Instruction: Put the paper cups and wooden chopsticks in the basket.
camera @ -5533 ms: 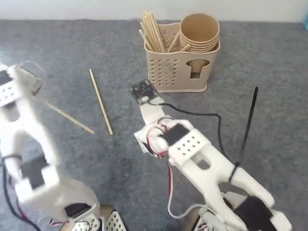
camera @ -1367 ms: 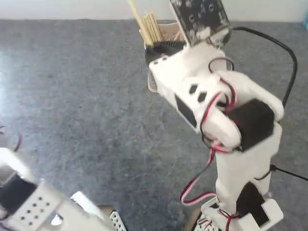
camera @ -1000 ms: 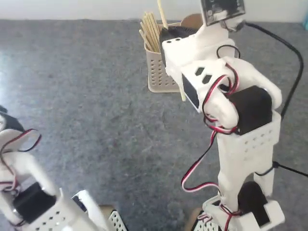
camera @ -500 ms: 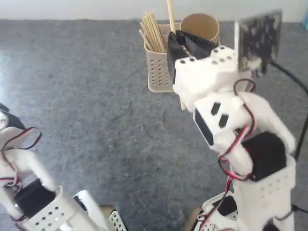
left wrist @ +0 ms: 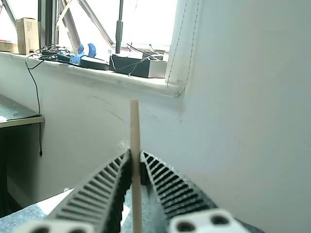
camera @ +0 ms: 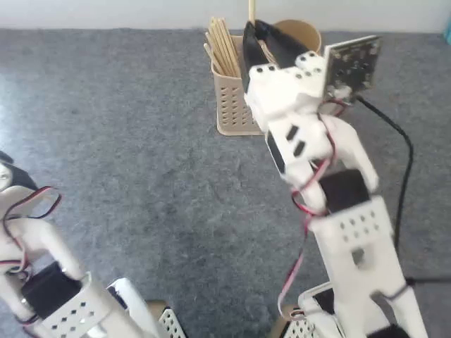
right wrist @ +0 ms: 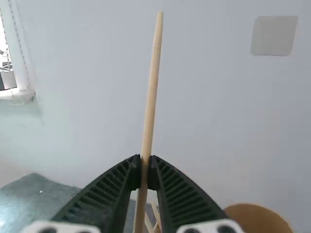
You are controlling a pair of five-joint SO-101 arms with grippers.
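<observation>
My right gripper (camera: 255,29) hangs over the beige basket (camera: 236,105), shut on a wooden chopstick (camera: 251,10) that stands nearly upright. From the right wrist, that chopstick (right wrist: 151,82) rises between the black jaws of the right gripper (right wrist: 145,162), with a paper cup's rim (right wrist: 260,218) below. The basket holds a bundle of chopsticks (camera: 222,46) and stacked paper cups (camera: 299,32). My left gripper (left wrist: 135,156) is raised toward a wall and window, shut on another chopstick (left wrist: 134,126).
Grey carpet (camera: 127,155) covers the table in front of and to the left of the basket. The left arm's white body (camera: 42,282) sits at the near left corner. A black cable (camera: 402,162) runs along the right side.
The right arm has moved its gripper up and back, from over the carpet in front of the basket to above its middle. The left arm has raised its gripper.
</observation>
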